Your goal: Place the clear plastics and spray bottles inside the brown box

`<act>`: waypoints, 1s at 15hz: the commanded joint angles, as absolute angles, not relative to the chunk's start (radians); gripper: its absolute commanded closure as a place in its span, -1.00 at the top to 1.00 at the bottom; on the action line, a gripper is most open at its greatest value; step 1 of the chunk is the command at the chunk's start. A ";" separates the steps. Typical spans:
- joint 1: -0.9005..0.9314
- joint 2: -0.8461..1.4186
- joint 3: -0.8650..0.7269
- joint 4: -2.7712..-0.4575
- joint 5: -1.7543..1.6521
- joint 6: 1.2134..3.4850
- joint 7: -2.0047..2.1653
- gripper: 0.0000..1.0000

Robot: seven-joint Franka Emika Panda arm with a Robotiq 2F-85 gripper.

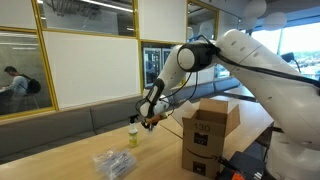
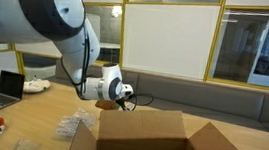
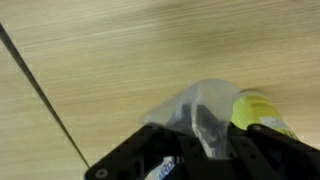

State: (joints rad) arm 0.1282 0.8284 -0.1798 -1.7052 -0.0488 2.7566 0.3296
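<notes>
The spray bottle (image 1: 133, 131) with yellowish liquid is on the wooden table, left of the brown box (image 1: 208, 128). My gripper (image 1: 150, 120) carries a clear plastic packet past it, on its right. In the wrist view the gripper (image 3: 205, 135) is shut on the clear plastic packet, and the yellow body of the spray bottle (image 3: 260, 110) shows to the right. The other clear plastics (image 1: 115, 163) lie crumpled on the table nearer the front, untouched. In an exterior view the brown box (image 2: 138, 141) stands open in the foreground, with the clear plastics (image 2: 72, 127) to its left.
A long grey bench (image 1: 60, 125) runs along the glass wall behind the table. A laptop (image 2: 11, 84) and a white object (image 2: 37, 86) sit at the table's far left. A thin black gap between two table tops (image 3: 40, 90) crosses the wrist view.
</notes>
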 commanded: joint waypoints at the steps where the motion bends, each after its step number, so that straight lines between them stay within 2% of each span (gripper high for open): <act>1: 0.198 0.615 -0.254 -1.877 -0.082 2.781 0.367 -0.70; 6: 0.357 0.382 -0.460 -2.015 -0.290 2.709 0.553 -0.70; 11: 0.586 0.160 -0.729 -2.126 -0.717 2.442 0.922 -0.69; 15: 0.651 -0.062 -0.739 -2.226 -0.973 2.114 1.114 -0.69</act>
State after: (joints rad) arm 0.5907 0.1215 -0.7275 -2.1270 -0.8337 2.2964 0.9958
